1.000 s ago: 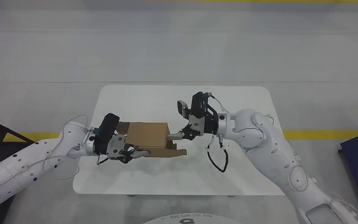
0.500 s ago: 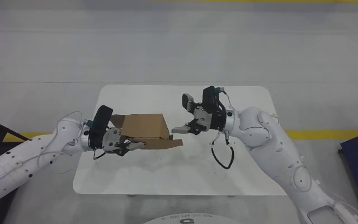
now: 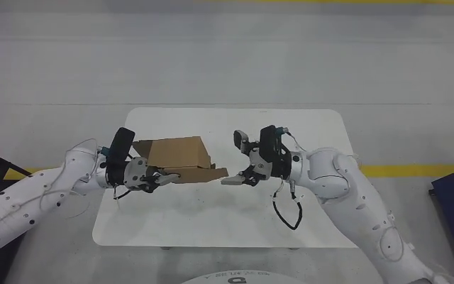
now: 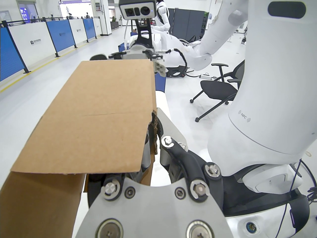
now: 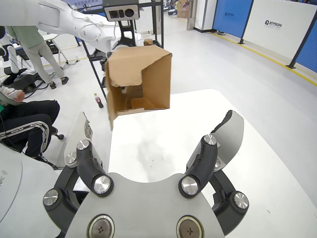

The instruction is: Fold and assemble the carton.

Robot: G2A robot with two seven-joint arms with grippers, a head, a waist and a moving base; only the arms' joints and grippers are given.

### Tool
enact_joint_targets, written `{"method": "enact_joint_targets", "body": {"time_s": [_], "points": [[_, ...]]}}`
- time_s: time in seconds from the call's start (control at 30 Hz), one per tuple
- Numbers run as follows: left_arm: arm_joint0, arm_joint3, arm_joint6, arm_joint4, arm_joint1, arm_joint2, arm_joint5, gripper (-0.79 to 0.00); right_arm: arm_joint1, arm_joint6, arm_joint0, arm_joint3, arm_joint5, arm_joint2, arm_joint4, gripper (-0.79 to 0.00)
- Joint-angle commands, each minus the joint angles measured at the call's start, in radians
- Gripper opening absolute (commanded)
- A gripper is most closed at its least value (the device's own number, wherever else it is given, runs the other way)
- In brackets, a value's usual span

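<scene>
The brown carton [image 3: 177,157] sits over the left half of the white desk [image 3: 312,213], a little to the far side of its middle, lying on its side as a partly formed box. Whether its underside touches the desk I cannot tell. Its open mouth faces right. In the right wrist view the carton [image 5: 151,75] shows a hollow inside, and in there only its own cardboard flaps can be seen, folded across the left, closed end. One loose flap juts out to the right from the near edge of the mouth, and the upper flap at the mouth is torn and bent inward. The left end effector [image 3: 159,177] is at the carton's near left corner, pressed together on the carton's near wall. In the left wrist view one metal finger [image 4: 171,130] lies against the outside of the cardboard, its mate is hidden behind the carton [image 4: 99,115], and the left end effector [image 4: 154,134] pinches that wall between them. The right end effector [image 3: 236,160] hovers just right of the mouth, apart from the carton, spread wide and holding nothing. From its own wrist the right end effector [image 5: 158,122] frames bare desk [image 5: 198,130] between its two fingers. On the floor beyond the desk's left edge stands a small dark bottle [image 5: 99,101].
</scene>
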Motion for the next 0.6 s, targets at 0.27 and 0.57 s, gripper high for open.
{"method": "enact_joint_targets", "body": {"time_s": [0.27,0.57], "points": [[0.002,-0.037,0.0,0.042,0.003,0.016,0.0,-0.785,-0.017,-0.016,0.064,0.047,0.066,-0.059,-0.012,0.0],[-0.003,-0.041,0.0,0.037,-0.001,0.018,0.0,-0.785,-0.03,-0.001,0.113,0.077,0.079,-0.111,-0.015,0.0]]}}
